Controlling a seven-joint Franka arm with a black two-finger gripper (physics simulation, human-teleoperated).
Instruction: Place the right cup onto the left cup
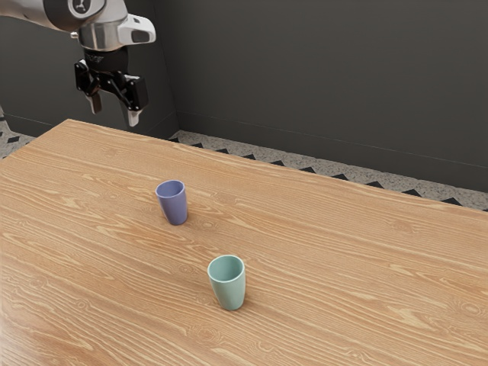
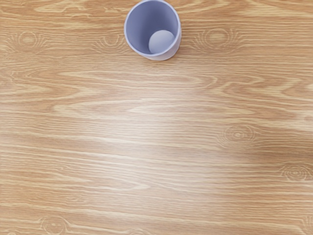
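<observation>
Dark grey wall (image 1: pixel 328 84) ran across the bkgd, w/ a skirting band along its foot; below it a strip of speckled floor (image 1: pixel 282 164) w/ black diamond insets. Worktop (image 1: pixel 358 267) was light-brown wood, streaky grain + knots, its far edge sloping down toward the exterior view's right. Wrist view had a pale patch of glare on the same wood.

Arm (image 1: pixel 114 32), white w/ silver + black parts, came in from the exterior view's upper left, its hand bent to point down. Black end effector (image 1: pixel 114 116) hung high, approx. upright, near the far left corner in the exterior view, well apart from both cups. It was released: fingers (image 1: pixel 133 117) spread w/ a gap btwn them, tips down. Wrist cam looked steeply down at the wood.

Teal cup (image 1: pixel 230 290), the right one in the exterior view, stood upright on the worktop, on the near side, mouth up. Purple cup (image 1: pixel 174 207), the left one, also stood upright, mouth up, farther back + nearer the end effector. The two were apart, bare wood btwn them. Wrist view looked into the purple one, w/ its round inner base a lighter shade vs. the walls.
</observation>
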